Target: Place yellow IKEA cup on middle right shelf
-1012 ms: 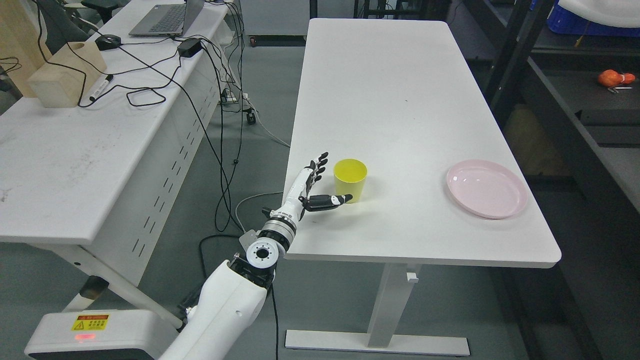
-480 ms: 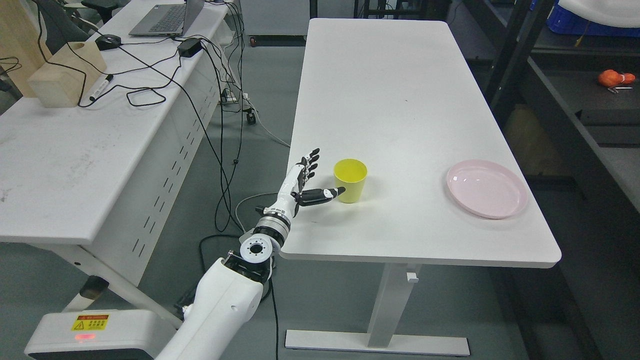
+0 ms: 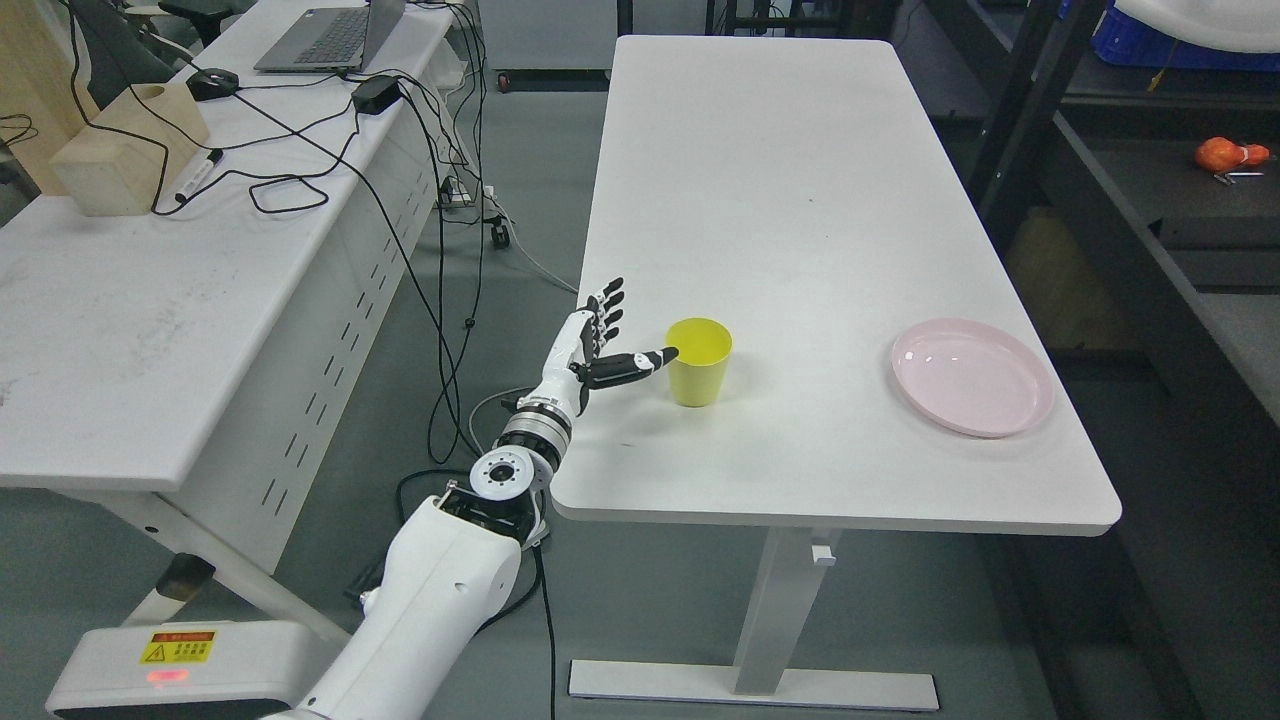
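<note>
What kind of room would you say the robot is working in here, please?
Most likely a robotics lab or workshop: a cabled workbench carrying a laptop, dark metal shelving on the right, and a bare white table with only a yellow cup and pink plate.

The laptop [image 3: 335, 35] on the left desk [image 3: 150, 300] is cut off by the top edge. The orange object [image 3: 1228, 155] on the dark shelf [image 3: 1150, 170] is too small to identify. The blue bin [image 3: 1190, 45] runs out of frame at the upper right.
</note>
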Controlling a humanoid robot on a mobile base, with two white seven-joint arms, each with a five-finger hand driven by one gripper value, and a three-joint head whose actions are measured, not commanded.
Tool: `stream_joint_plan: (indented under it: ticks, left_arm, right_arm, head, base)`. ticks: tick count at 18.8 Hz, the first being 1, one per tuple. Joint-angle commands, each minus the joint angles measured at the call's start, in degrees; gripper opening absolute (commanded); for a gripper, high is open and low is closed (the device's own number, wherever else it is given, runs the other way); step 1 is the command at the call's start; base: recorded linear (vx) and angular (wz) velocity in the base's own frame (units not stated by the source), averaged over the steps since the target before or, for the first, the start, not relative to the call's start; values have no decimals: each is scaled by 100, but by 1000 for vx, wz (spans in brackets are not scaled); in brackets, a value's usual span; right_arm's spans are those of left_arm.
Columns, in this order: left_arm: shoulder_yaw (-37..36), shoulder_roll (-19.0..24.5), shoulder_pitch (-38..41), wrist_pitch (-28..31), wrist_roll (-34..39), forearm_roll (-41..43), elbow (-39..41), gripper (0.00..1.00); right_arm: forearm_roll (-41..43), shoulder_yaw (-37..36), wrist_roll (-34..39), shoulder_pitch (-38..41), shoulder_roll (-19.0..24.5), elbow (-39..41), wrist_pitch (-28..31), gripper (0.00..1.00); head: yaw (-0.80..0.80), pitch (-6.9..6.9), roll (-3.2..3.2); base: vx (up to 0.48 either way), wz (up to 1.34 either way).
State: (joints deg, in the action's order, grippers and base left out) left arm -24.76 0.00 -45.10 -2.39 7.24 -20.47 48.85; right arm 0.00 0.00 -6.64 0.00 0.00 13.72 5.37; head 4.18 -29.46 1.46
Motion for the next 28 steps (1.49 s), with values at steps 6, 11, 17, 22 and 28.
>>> stream_joint_plan:
  ticks: [6, 11, 17, 22, 28]
  left_arm:
    - [-98, 100, -324, 2, -179, -247, -596, 96]
    - [-432, 100, -324, -7, -442, -221, -526, 96]
    - [-959, 100, -324, -7, -549, -221, -350, 96]
    - [-1302, 100, -315, -7, -583, -229, -350, 96]
    - [-1373, 100, -306, -7, -601, -186, -447, 96]
  right_arm:
    - [141, 97, -4, 79, -100, 0, -1, 99]
    - [141, 97, -4, 79, -100, 0, -1, 99]
    - [141, 97, -4, 79, -100, 8, -1, 99]
    - [141, 97, -4, 79, -100, 0, -1, 99]
    - [141, 97, -4, 79, -100, 8, -1, 99]
  head:
    - [0, 0, 0]
    - [0, 0, 0]
    - [0, 0, 0]
    - [0, 0, 0]
    - [0, 0, 0]
  base:
    - [16, -11]
    - [20, -2]
    - [25, 0]
    - [11, 0]
    - [0, 0]
